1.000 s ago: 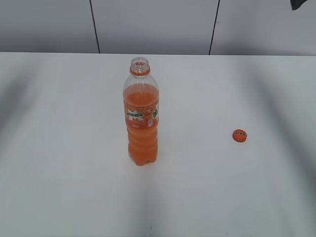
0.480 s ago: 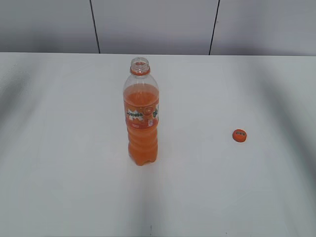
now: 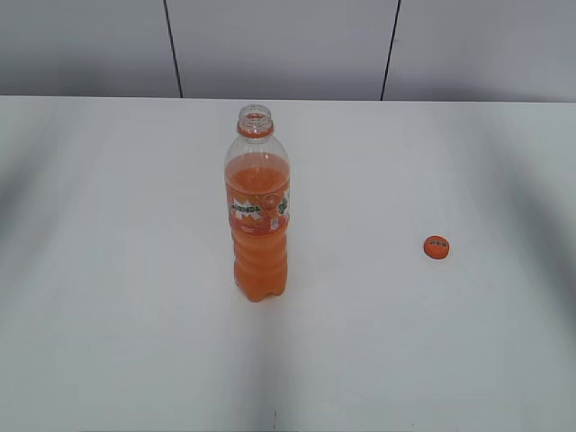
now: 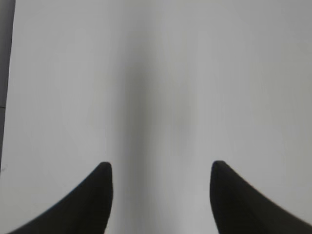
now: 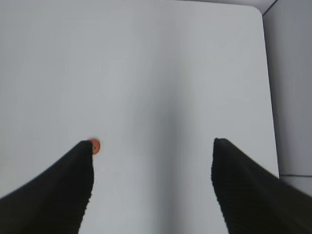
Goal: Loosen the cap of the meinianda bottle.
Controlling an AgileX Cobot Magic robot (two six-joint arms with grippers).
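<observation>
Bottle (image 3: 257,211) upright near the middle of the white bench (image 3: 108,270), neck open, orange ring just below the bare threads, orange drink filling it up to the shoulder, label band around the waist, ridged body beneath. Cap (image 3: 436,247) off, lying flat on the bench well to the right of the bottle, printed top facing up, touching nothing. No arm or tool visible in the exterior view; only soft grey shadows across the bench and a grey panelled wall (image 3: 279,45) behind. In the left wrist view, left tool (image 4: 161,170) spread wide, dark fingers (image 4: 95,195) apart with bare bench between them, holding nothing, high above the surface. In the right wrist view, right tool (image 5: 152,146) likewise spread wide and empty, ribbed fingers (image 5: 243,185) apart over plain bench; cap (image 5: 95,146) seen small and far below, peeking out just beside the tip of the left-hand finger in that view, partly hidden by it. Rounded bench corner at upper right of that view, grey floor beyond.
</observation>
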